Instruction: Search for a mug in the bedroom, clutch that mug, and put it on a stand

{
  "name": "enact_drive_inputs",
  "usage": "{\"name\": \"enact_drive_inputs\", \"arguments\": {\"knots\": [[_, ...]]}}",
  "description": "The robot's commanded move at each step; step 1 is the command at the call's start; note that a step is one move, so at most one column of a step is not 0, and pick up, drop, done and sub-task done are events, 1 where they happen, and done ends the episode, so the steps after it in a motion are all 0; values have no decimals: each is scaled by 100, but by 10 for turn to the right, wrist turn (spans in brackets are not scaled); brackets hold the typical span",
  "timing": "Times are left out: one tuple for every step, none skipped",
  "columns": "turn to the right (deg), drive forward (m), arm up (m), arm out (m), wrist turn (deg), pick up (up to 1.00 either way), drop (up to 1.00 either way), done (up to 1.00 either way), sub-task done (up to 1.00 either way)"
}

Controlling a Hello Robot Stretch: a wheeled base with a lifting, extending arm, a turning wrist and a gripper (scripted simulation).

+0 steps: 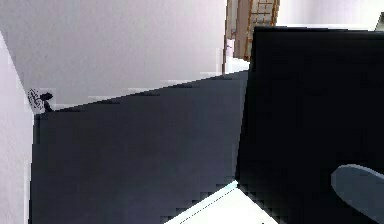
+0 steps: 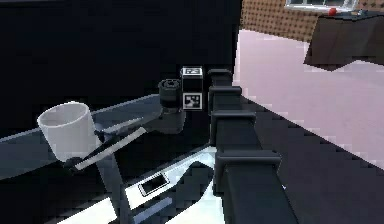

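A white mug (image 2: 67, 130) shows at the arm side view's left, right at the tips of the thin fingers (image 2: 110, 148). My gripper (image 2: 78, 155) reaches left from its dark body beside the two white marker squares (image 2: 192, 86). The dark arm bar (image 2: 240, 150) rises from the bottom edge. A dark grey surface (image 2: 25, 150) lies directly behind the mug, so I cannot tell whether the gripper holds the mug or the mug rests there.
A small flat phone-like object (image 2: 153, 185) lies on a white surface below the gripper. A broad dark panel (image 1: 140, 150) and a black block (image 1: 310, 110) stand close ahead. A doorway (image 1: 240, 30) opens at the back. Pink floor (image 2: 300, 80) leads to a dark table (image 2: 345, 40).
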Motion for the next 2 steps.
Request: {"name": "enact_drive_inputs", "arguments": {"knots": [[0,0,0,0,0,0,100,0,0],[0,0,0,-10,0,0,0,0,0]]}}
